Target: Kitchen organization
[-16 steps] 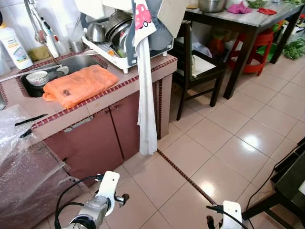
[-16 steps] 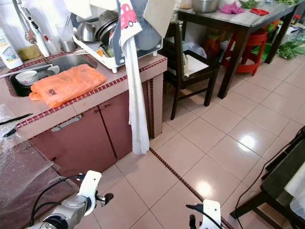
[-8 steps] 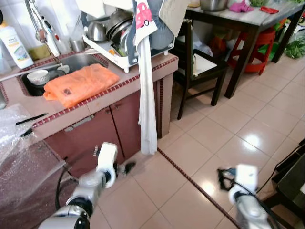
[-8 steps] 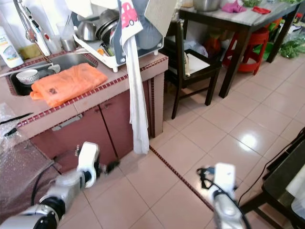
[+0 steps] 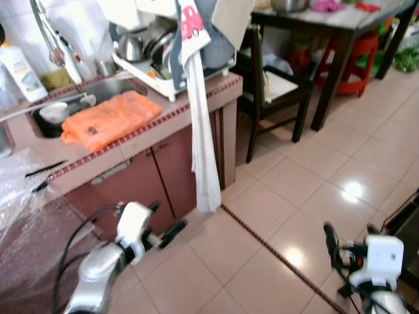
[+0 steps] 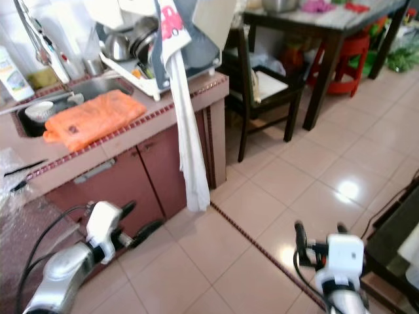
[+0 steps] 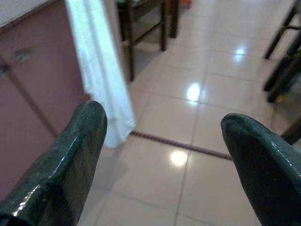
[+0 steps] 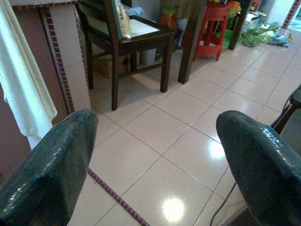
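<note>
A pink tiled counter [image 5: 137, 140] stands at the robot's left, with dark red cupboard doors [image 5: 163, 176] under it. An orange cloth [image 5: 108, 120] lies flat on the counter, just beside the sink [image 5: 98, 88]. A small white bowl [image 5: 54, 112] sits in the sink. A white bottle [image 5: 18, 72] stands at the back by the wall, near the tap [image 5: 49, 33]. A white dish rack [image 5: 171, 62] full of shiny pots sits at the far end of the counter. A long white towel [image 5: 203, 144] hangs down from the rack, past the counter edge, almost to the floor [image 5: 294, 190]. Clear bubble wrap [image 5: 19, 190] lies over the near end of the counter, with 2 thin black sticks [image 5: 42, 170] beside it.

Past the counter, a dark wooden chair [image 5: 275, 85] stands next to a dark table [image 5: 340, 29]. A red stool [image 5: 357, 62] is tucked under that table.

The left claw [image 5: 163, 222] is held low in front of the cupboard doors. Its 2 black fingers [image 7: 70, 160] are spread wide apart and hold nothing. Between them, the left wrist view shows the hanging towel and the shiny floor.

The right claw [image 5: 348, 241] is held low over the floor, well apart from the counter. Its 2 fingers [image 8: 51, 165] are also spread wide and hold nothing. The right wrist view shows the chair and the red stool between them.
</note>
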`<state>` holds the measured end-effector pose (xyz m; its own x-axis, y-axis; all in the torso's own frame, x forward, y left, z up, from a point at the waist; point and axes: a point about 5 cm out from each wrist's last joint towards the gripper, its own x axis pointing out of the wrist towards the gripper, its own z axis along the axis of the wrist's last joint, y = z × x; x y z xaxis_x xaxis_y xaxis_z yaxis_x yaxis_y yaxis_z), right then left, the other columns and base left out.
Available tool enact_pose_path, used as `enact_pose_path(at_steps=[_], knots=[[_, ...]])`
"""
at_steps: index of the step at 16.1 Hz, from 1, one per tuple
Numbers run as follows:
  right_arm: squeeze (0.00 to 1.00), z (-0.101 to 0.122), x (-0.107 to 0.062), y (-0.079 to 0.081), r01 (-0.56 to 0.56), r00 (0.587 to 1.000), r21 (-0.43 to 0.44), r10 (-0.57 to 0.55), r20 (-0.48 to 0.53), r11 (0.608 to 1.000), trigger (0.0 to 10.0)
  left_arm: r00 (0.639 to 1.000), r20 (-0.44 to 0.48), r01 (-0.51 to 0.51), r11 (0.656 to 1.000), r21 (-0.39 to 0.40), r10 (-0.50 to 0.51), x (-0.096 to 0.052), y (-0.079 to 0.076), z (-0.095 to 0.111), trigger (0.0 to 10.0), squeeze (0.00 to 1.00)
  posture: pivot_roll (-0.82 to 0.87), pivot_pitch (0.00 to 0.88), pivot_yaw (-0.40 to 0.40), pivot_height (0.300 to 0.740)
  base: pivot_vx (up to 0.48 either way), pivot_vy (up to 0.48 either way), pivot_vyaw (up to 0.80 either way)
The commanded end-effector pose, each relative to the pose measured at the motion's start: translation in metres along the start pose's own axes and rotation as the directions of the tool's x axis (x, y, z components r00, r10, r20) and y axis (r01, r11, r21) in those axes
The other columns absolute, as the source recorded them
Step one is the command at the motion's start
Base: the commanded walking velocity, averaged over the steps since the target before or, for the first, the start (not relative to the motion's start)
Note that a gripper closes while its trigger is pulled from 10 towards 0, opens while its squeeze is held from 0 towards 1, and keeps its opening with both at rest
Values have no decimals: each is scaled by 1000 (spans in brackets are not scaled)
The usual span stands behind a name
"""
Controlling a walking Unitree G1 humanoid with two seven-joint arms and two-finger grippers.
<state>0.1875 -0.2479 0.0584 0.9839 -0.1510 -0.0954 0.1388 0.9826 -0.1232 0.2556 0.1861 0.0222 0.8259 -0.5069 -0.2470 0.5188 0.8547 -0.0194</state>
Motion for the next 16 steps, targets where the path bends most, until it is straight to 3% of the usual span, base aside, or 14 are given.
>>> enact_pose_path(at_steps=[1,3,5,6,8,10,13,16], knots=[[0,10,-2,9,-17,999,20,16,32,1000,10000,997,25,-69,997,24,69,-11,9,3,10000,0,-226,0,143,740,0,0,0],[0,31,-13,25,-19,998,5,19,62,1000,10000,973,32,-229,973,35,228,-45,12,-11,10000,0,-183,0,115,740,0,0,0],[0,53,-9,33,10,991,3,-10,130,1000,10000,946,101,-313,949,27,309,-48,11,-3,10000,0,-168,0,98,740,0,0,0],[0,72,-5,36,14,980,-48,-4,198,999,10000,935,167,-319,948,13,313,-39,3,11,10000,0,-157,1,77,740,0,0,0],[0,93,-2,35,12,962,-66,7,274,998,10000,931,241,-281,960,-2,273,-30,-5,27,10000,0,-146,0,56,740,0,0,0],[0,108,1,35,-13,952,-106,44,302,994,10000,899,310,-308,950,-54,309,-18,13,53,10000,0,-144,1,37,740,0,0,0],[0,104,0,36,-25,963,-108,53,266,994,10000,867,349,-356,932,-70,357,-22,13,56,10000,0,-140,6,18,740,0,0,0],[0,105,-1,40,-37,964,-142,72,254,989,10000,877,307,-359,929,-96,370,-24,14,47,10000,0,-145,5,20,740,0,0,0]])
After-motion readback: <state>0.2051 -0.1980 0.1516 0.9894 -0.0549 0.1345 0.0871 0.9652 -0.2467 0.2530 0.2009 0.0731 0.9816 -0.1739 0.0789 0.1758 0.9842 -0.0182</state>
